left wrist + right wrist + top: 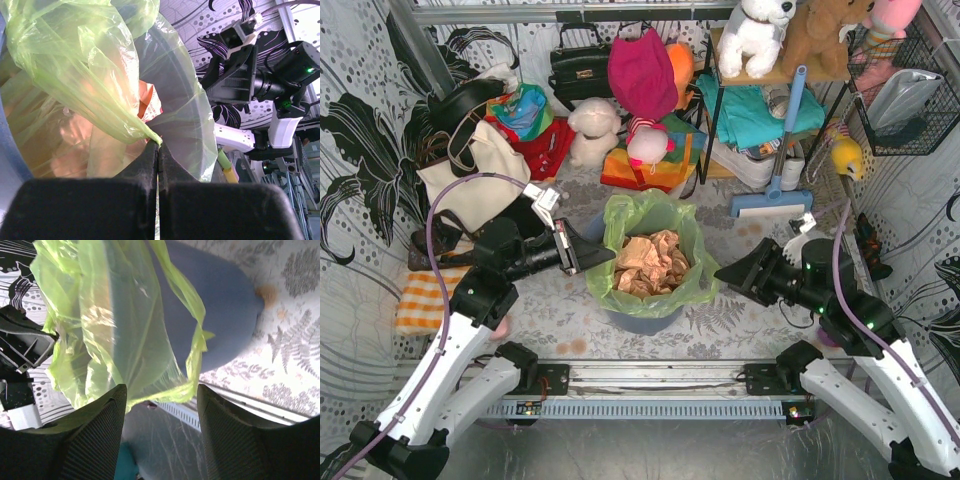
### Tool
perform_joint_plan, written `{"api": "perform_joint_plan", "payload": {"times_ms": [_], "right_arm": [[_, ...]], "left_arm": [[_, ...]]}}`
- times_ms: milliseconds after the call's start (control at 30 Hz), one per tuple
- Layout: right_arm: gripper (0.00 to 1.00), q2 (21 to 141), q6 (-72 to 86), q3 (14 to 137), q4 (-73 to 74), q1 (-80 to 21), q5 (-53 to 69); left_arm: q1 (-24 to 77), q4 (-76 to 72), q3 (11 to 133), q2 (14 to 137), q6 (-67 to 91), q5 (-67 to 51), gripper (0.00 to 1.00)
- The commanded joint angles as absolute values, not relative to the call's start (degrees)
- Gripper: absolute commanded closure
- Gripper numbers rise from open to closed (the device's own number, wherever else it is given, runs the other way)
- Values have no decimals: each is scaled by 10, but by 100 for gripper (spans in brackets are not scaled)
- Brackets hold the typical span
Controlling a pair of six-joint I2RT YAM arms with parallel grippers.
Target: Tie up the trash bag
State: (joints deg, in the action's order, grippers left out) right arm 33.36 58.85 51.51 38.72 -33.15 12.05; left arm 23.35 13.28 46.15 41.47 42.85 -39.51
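The trash bag [650, 222] is thin light-green plastic with crumpled brown paper [650, 265] inside, and it lines a round blue-grey bin [642, 320] mid-table. My left gripper [601, 257] is at the bag's left rim. In the left wrist view it [158, 145] is shut on a pulled-up fold of the trash bag [90, 75]. At the bag's right side is my right gripper [724, 272]. In the right wrist view it [161, 390] is open, with a strip of the trash bag [115, 325] hanging loose just beyond its fingertips [117, 395], over the bin [220, 315].
A cream tote bag [470, 178] and an orange striped cloth [420, 300] lie to the left. Plush toys [595, 130], a blue-handled mop [778, 160] and a shelf stand behind. A wire basket [910, 100] hangs at the right. A metal rail [650, 385] runs along the near edge.
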Motion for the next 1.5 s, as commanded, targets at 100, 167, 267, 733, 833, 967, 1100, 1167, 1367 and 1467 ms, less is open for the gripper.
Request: {"api": "perform_joint_plan", "payload": {"times_ms": [100,167,267,733,833,967,1100,1167,1367,1467], "right_arm": [[41,298,670,454,395,-333,198],[41,299,689,437,371,-333,209],[41,307,707,420,339,-333,221],[49,359,763,383,264,-409,202],[51,357,778,381,259,-441,174],[74,362,782,388,260,-464,151],[100,361,776,402,282,-472,136],[100,358,772,412,292,-472,132],[100,359,744,473,347,-472,118],[100,363,732,514,361,-472,110]], "left_arm": [[233,98,472,408,435,-390,100],[232,97,471,407,436,-389,100],[233,99,470,405,435,-387,100],[233,86,463,409,438,-389,100],[233,85,464,413,436,-391,100],[233,85,462,410,437,-391,100],[233,87,464,408,437,-393,100],[233,91,468,408,433,-394,100],[233,103,481,407,427,-395,100],[233,104,485,405,428,-396,100]]}}
